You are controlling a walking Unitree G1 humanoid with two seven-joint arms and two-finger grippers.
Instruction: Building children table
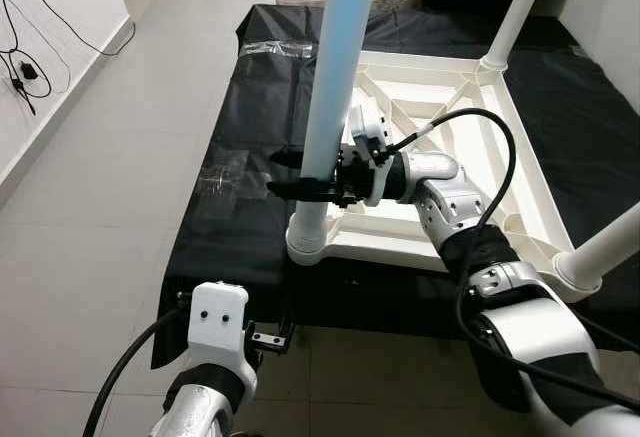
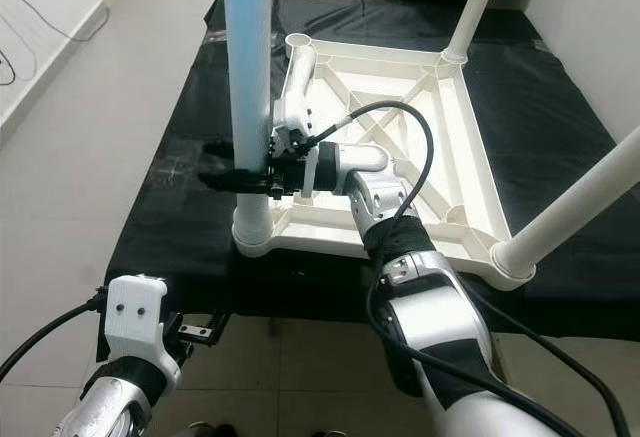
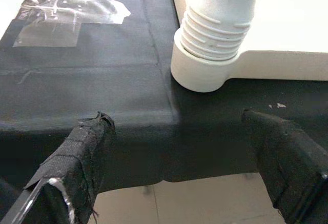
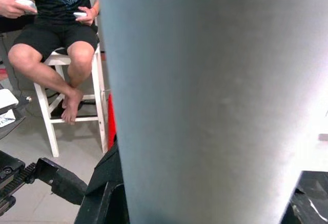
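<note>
Right arm (image 1: 520, 317), lower right of frame: silver-white rounded shells, black fabric-covered joints, one black cable looping from forearm to wrist. Right tool (image 1: 300, 177): two long black fingers on a white wrist block. Left arm (image 1: 215, 357), lower left: white box with two dark screw holes, black cable. Left tool (image 3: 179, 183): fingers (image 3: 77, 162) wrapped in frayed black tape.

Right arm enters from the lower right of the head views and reaches toward frame centre, forearm roughly level, a black cable arcing over its wrist. Right gripper (image 1: 312, 175) has its two black fingers closed around a pale upright tube. Left arm sits at the lower left; left gripper (image 3: 189, 167) hangs low, its fingers (image 3: 84, 149) spread apart and holding nothing.
</note>
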